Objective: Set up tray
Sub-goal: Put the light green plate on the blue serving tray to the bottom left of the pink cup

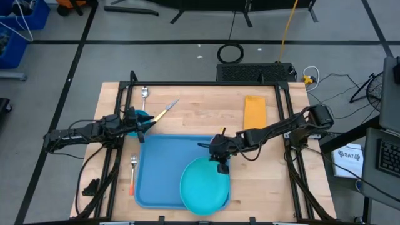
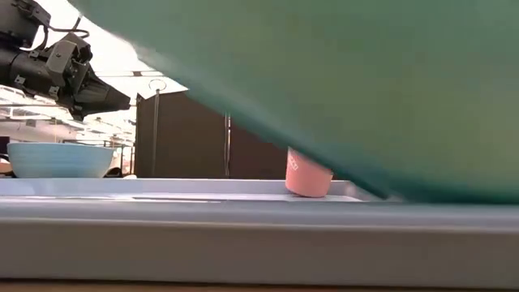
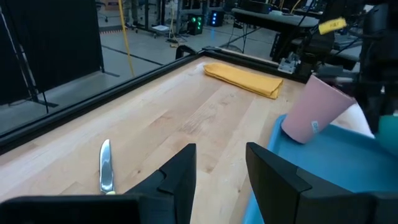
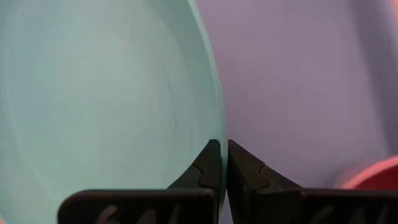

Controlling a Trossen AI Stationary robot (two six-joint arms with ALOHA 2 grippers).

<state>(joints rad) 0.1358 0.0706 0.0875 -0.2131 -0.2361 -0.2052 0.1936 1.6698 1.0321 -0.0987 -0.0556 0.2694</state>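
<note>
A robotics lab or test workshop, not a home.

The wooden table (image 1: 200,112) stands inside a black metal frame (image 1: 206,84) on a grey floor (image 1: 156,59) marked with dark tape lines, with loose cables (image 1: 230,52) lying about, a yellow cord (image 1: 287,28) and a blue bin (image 1: 19,34) at the edge. Two dark robot arms reach in from the sides. Beyond the table the left wrist view shows black partitions (image 3: 50,50), equipment racks with green lights (image 3: 199,23) and more stands. The low view shows a dark panel (image 2: 182,134) and bright ceiling lights behind it.
</note>
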